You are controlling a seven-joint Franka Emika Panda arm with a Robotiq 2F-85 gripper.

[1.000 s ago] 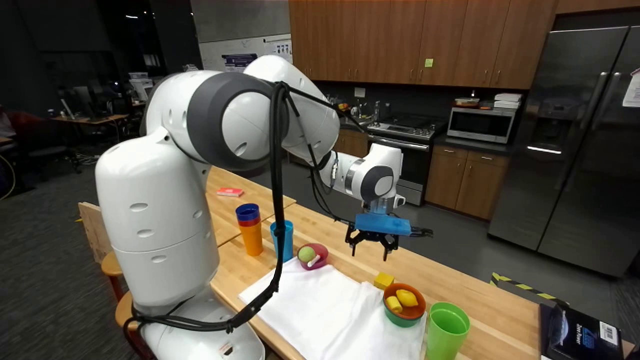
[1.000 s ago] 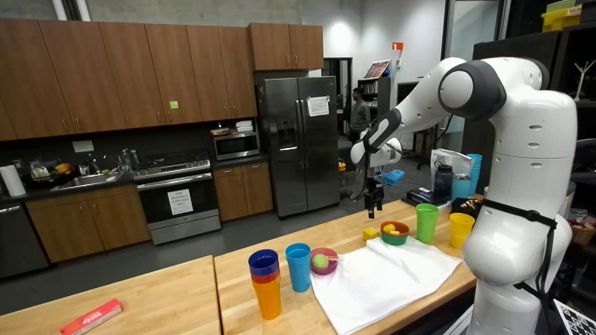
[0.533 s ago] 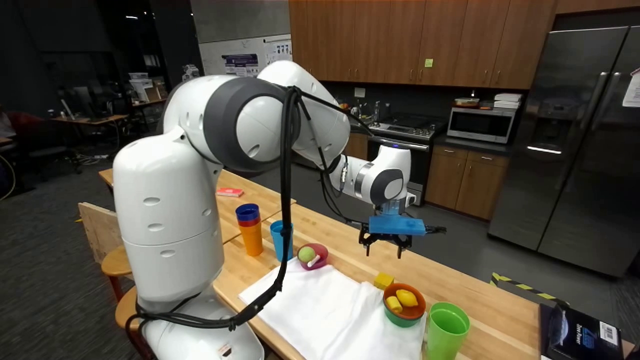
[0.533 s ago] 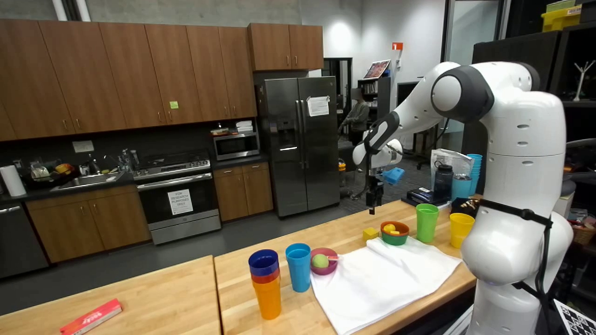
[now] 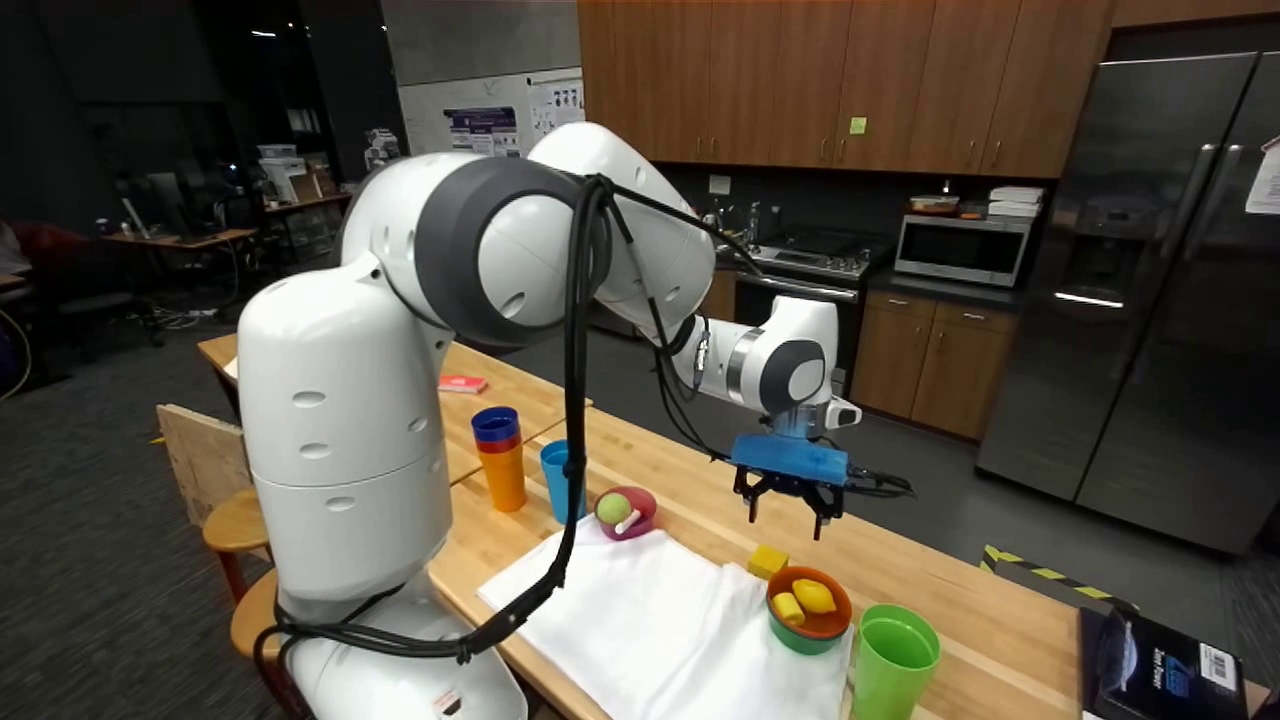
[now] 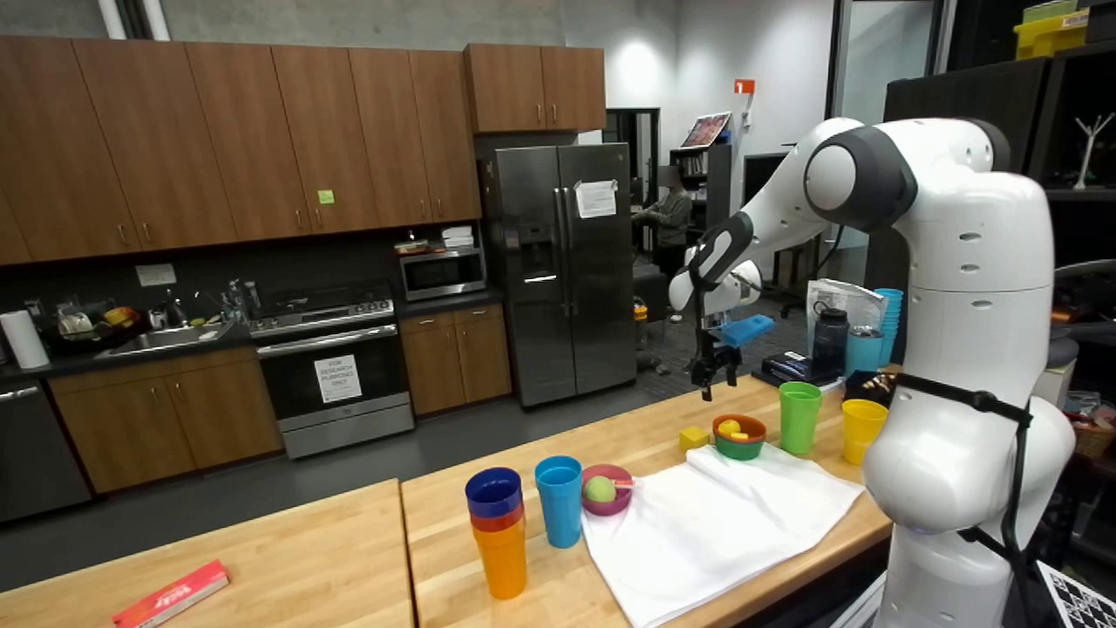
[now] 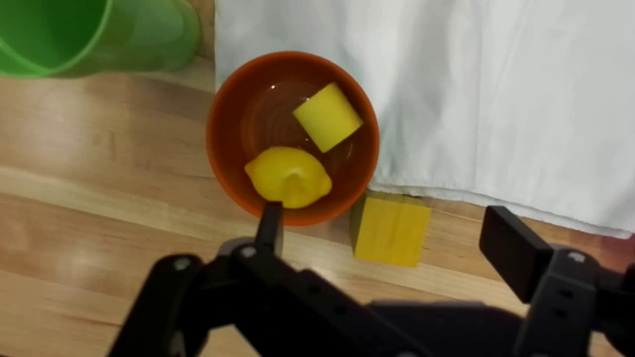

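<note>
Above the yellow block (image 7: 392,230), the end effector (image 5: 785,526) is suspended, its empty jaws spread wide; just beside the block, the orange bowl (image 7: 265,116) is seen.

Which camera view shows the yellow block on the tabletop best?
The wrist view: the yellow block is large there, its top and one side showing, and the fingers do not cover it. Both exterior views show it only small, beside the orange bowl.
</note>
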